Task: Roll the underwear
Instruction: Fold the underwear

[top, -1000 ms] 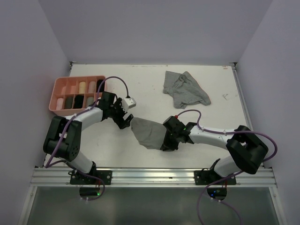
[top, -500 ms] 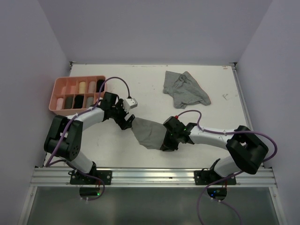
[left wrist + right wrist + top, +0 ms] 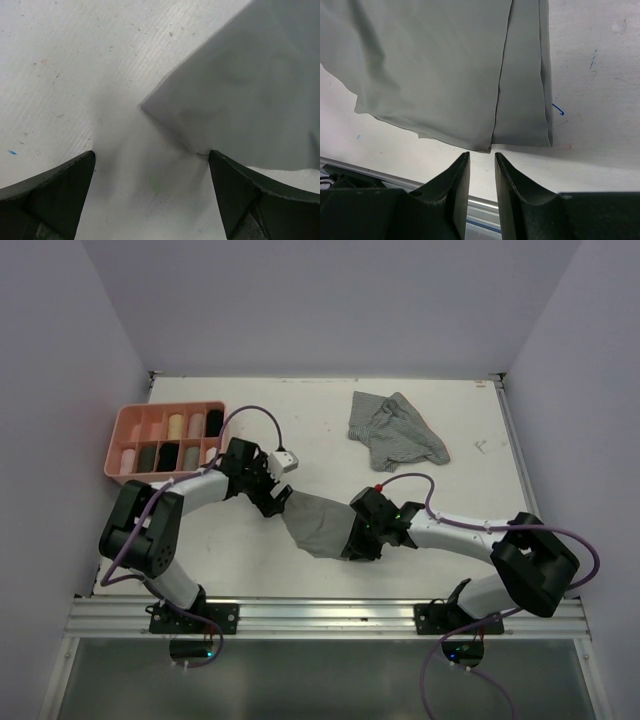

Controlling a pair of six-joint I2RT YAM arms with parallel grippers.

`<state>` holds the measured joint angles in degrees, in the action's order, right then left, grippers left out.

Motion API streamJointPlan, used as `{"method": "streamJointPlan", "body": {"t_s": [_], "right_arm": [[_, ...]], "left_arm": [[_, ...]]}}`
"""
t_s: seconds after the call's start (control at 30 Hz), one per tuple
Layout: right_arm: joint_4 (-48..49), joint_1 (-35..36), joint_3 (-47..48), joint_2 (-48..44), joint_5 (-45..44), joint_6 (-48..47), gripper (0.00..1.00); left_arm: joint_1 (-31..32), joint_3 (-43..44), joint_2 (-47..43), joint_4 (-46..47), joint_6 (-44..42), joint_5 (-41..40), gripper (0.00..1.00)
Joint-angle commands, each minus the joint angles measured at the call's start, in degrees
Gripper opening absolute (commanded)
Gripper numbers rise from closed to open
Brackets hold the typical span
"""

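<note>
Straddling a corner of the grey underwear (image 3: 240,90), our left pincer (image 3: 151,155) is spread wide. Our right pincer (image 3: 480,156), narrowly parted and empty, sits at the opposite edge. The garment lies flat on the counter (image 3: 300,420). We judge rolling hasn't begun; next we pinch that corner.

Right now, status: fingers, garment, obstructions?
Left fingers wide open at corner of plain grey fabric garment. Right fingers narrowly apart, empty, at its edge. Striped grey garment lies apart.

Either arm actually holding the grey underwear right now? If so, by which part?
Nothing is held. The left gripper has its fingers wide open, facing a corner of the grey underwear. The right gripper has its fingers slightly apart, just off the folded edge.
</note>
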<state>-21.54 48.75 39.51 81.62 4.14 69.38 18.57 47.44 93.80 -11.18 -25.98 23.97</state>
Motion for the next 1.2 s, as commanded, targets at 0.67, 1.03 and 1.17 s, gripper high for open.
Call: {"method": "streamJointPlan", "body": {"t_s": [0.67,1.03,1.17], "right_arm": [[2.6,1.2,0.7,3.4,-1.9,0.0,0.26],[-0.9,1.3,0.8,0.4,-4.8,0.1,0.0],[-3.1,1.3,0.9,-2.2,-6.2,0.0,0.0]], "left_arm": [[2.0,-0.5,2.7,0.0,1.5,-9.9,1.0],[2.0,-0.3,2.8,-0.7,0.4,-10.3,1.0],[2.0,-0.2,3.1,-0.9,0.1,-10.3,1.0]]}}
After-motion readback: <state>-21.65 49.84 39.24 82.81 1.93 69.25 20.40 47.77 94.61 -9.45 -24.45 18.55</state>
